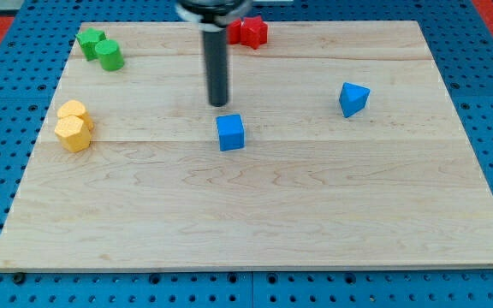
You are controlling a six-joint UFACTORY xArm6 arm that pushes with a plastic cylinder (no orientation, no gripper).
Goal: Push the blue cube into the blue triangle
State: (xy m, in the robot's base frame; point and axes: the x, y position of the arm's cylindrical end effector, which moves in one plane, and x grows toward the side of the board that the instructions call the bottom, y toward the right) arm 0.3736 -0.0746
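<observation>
No writing, brand mark or label can be read on any block or on the board. My tip [219, 103] is the blunt lower end of a straight dark rod that comes down from the top edge of the frame, a little left of centre. It has no jaws to open or close and it holds nothing. It stands just above and slightly left of the blue cube [230, 133] in the frame; a thin strip of bare wood shows between the two, so it looks close to the cube but not pressed against it, though contact cannot be ruled out from this angle.

The blue cube sits near the middle of the wooden board [255, 222], slightly above centre. The blue triangle [353, 98] lies well apart from it, to the right and a little higher in the frame, with open wood between them.

In the upper left corner of the board two green blocks sit together: a green star-like block [90, 40] and a green cylinder [109, 55], touching or nearly so. At the left edge, middle height, a yellow hexagonal block and a yellow heart-shaped block stand pressed against each other. At the top of the board, just right of the rod, a red star-shaped block [252, 32] is in view, with a second red block [234, 33] partly hidden behind the rod; its shape cannot be made out.

The board rests on a blue perforated surface [7, 85]
</observation>
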